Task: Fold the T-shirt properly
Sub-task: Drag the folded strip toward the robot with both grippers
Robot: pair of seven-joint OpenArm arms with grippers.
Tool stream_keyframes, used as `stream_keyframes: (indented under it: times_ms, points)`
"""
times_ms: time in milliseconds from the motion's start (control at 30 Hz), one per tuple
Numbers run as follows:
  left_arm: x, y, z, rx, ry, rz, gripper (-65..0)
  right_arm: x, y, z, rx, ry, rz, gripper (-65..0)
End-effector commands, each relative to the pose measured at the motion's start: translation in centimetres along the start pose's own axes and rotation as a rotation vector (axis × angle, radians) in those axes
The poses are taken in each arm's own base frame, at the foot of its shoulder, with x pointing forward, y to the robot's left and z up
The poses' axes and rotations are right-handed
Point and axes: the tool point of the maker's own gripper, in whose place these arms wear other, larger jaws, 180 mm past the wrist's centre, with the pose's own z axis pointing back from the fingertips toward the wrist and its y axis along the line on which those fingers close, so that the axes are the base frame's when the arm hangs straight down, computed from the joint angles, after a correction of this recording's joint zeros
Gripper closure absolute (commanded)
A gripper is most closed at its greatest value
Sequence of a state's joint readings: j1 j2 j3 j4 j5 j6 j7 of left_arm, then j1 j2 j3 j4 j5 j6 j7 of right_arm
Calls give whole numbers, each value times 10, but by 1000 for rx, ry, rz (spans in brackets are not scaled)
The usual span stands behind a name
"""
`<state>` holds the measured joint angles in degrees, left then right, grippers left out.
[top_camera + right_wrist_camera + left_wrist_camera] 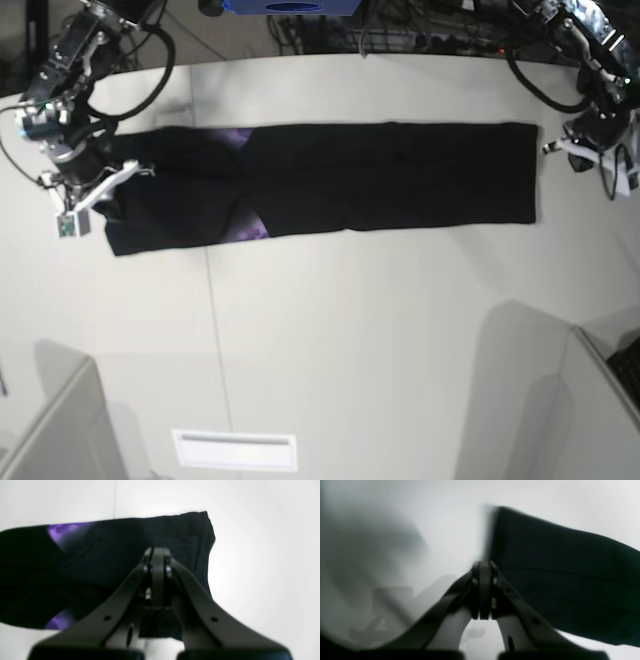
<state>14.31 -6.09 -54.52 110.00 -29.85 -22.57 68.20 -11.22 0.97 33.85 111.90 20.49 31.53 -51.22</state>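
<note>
The black T-shirt lies folded into a long flat strip across the white table. Bits of purple print show near its left end. My right gripper is shut and hovers over that left end; in the right wrist view its jaws are pressed together above the black cloth, with no cloth seen between them. My left gripper is shut and sits just off the shirt's right edge; in the blurred left wrist view it is beside the shirt's end.
A thin seam runs down the table. A white slotted plate lies at the front edge. Grey panels stand at the front left and front right. Cables lie behind the table.
</note>
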Motion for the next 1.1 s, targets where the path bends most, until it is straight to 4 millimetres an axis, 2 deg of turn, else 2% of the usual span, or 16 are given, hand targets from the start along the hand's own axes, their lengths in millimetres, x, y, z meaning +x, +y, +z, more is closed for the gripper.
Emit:
stream_keyframes:
  times_ms: [0, 67, 100, 133, 167, 233, 333, 400, 600, 767, 1067]
  points:
    - [9, 3, 4, -18, -42, 13, -186, 12, -3, 4, -9, -41, 18, 0]
    - [6, 12, 4, -36, -51, 68, -411, 9, -3, 4, -9, -32, 17, 0]
    - [8, 14, 4, -42, -57, 79, -504, 8, -3, 5, -9, -31, 17, 0]
    - [8, 16, 3, -53, -57, 92, -591, 7, -3, 5, -9, -29, 16, 0]
    - [5, 16, -1, -66, -47, 105, -630, 7, -3, 5, -9, -29, 16, 0]
    - [-1, 20, -9, -75, -20, 131, -614, 6, -1, 4, -4, -28, 12, 0]
    - [-5, 22, -27, -97, 14, 171, -505, 5, 3, 4, 1, -30, 2, 0]
    - [-11, 15, -38, -126, 52, 172, -464, 1, 3, 4, 3, -21, 1, 0]
    - [-6, -4, -52, -170, 4, 138, -461, 0, 3, 5, 2, -17, 2, 0]
    - [-30, -19, -71, -217, 87, 153, -461, -1, 3, 5, 2, -16, 2, 0]
    - [-38, -47, -80, -277, 114, 111, -454, -1, 3, 5, 2, -16, 2, 0]
